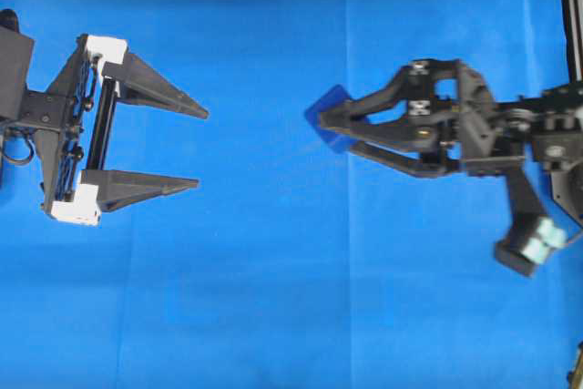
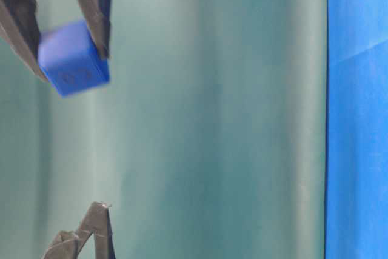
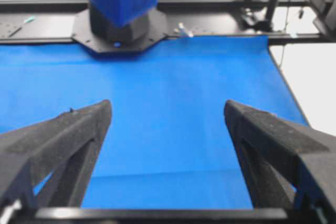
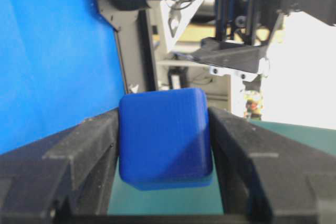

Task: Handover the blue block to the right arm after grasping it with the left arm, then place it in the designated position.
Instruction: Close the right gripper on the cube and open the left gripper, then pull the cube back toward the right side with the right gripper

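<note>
Right gripper (image 1: 321, 127) has the blue block (image 4: 164, 137) clamped between its two fingers, about half closed, pads flat against opposite faces. The block sits at the very fingertips, held up off the blue cloth (image 1: 273, 298).

Block: matte plastic cube, rounded edges and corners, with fine layered lines across its faces in the right wrist view. It looks darker than the cloth from overhead, where much of it shows around the fingertips. In the table-level view it hangs tilted between the fingers, with faint marks on one face that are too blurry to read.

Right arm (image 1: 510, 134): all-black angular housing, with a pale grey-green part low at the wrist. Fingers long and tapered; the pads look grainy, like foam or rough rubber.

Left gripper (image 1: 202, 148) is spread fully wide and has nothing in it. It is well apart from the block, at the left of the overhead view, with its tips pointing toward the right gripper. Left arm (image 1: 27, 107) has white plastic end pieces (image 1: 107, 47) at both ends of the rail; its fingers are black tapered wedges with the same grainy pads.

Cloth: smooth saturated blue sheet, with faint fold creases running across and along it. The left wrist view shows a black frame along its far edge.
</note>
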You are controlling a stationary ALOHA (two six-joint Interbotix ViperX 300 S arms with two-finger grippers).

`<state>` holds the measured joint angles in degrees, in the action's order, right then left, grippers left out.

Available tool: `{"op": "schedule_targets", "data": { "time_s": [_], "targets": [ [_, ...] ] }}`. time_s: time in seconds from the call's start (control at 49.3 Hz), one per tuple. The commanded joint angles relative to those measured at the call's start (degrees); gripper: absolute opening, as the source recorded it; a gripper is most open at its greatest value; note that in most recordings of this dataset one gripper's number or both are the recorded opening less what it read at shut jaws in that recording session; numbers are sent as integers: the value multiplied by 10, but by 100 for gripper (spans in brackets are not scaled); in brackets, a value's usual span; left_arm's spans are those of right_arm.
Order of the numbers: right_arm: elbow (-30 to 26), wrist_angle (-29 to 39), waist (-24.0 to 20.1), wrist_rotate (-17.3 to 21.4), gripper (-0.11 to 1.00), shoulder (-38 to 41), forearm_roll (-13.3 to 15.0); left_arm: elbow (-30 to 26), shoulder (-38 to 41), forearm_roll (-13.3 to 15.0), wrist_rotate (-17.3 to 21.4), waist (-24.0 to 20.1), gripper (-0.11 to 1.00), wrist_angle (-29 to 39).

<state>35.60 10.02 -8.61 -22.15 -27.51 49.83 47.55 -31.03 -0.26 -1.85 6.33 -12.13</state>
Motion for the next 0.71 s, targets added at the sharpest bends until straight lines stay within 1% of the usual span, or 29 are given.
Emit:
{"op": "schedule_targets", "data": {
  "time_s": [0.0,0.365,0.466,0.568,0.689],
  "targets": [
    [-3,0,-5,2,44,-17,-4,-7,-4,-1,0,1,92,-2],
    [-2,2,-6,2,44,-15,-5,-7,-4,-1,0,1,92,-3],
    [-2,2,-6,6,44,-16,-14,-7,-5,0,0,1,92,-3],
    [-4,2,-7,37,44,-16,-43,-7,-4,0,0,1,92,-2],
    [-4,2,-6,100,44,-16,-83,-8,-4,-1,0,1,92,-3]
  ]
}}
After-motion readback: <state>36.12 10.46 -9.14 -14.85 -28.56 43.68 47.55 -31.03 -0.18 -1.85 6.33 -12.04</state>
